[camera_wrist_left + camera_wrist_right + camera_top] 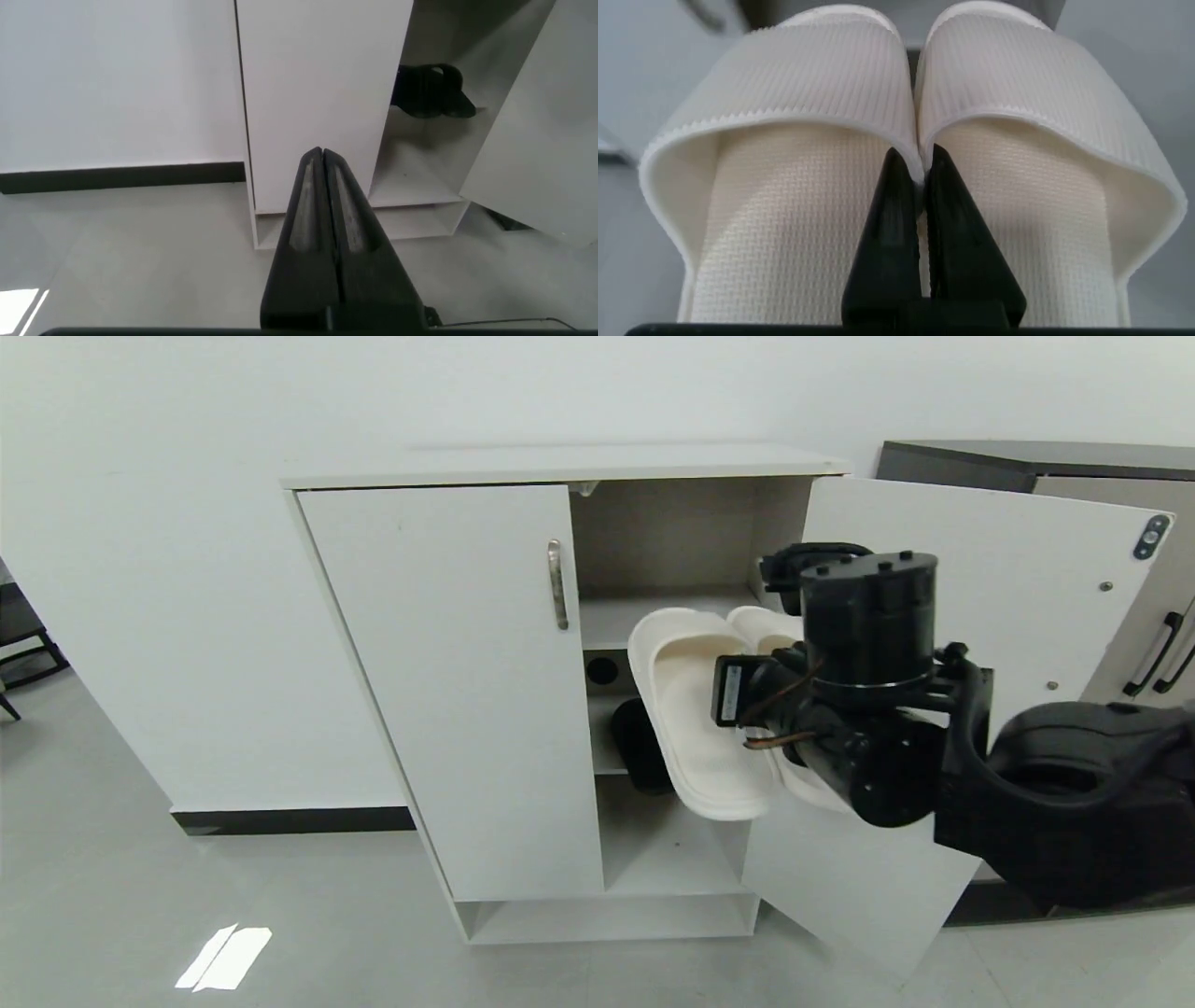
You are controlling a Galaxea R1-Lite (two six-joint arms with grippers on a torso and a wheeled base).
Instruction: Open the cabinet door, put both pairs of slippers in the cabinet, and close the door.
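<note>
A pair of white slippers point(695, 709) hangs side by side in front of the white cabinet's point(560, 462) open right half, toes up towards the upper shelf. My right gripper point(915, 163) is shut on the inner edges of the white slippers point(813, 140), where the two touch. The right door point(1027, 569) stands swung wide open; the left door point(457, 681) is closed. Black slippers point(639, 742) lie on the middle shelf inside, partly hidden behind the white pair. My left gripper point(322, 154) is shut with nothing in it, low over the floor facing the cabinet, with the black slippers point(432, 91) beyond it.
A light grey cabinet with a dark grey top point(1074, 462) stands right behind the open door. The bottom compartment point(672, 859) and the upper shelf point(616, 616) hold nothing. Open grey floor point(280, 915) spreads left of the cabinet; a chair point(23, 644) sits at the far left edge.
</note>
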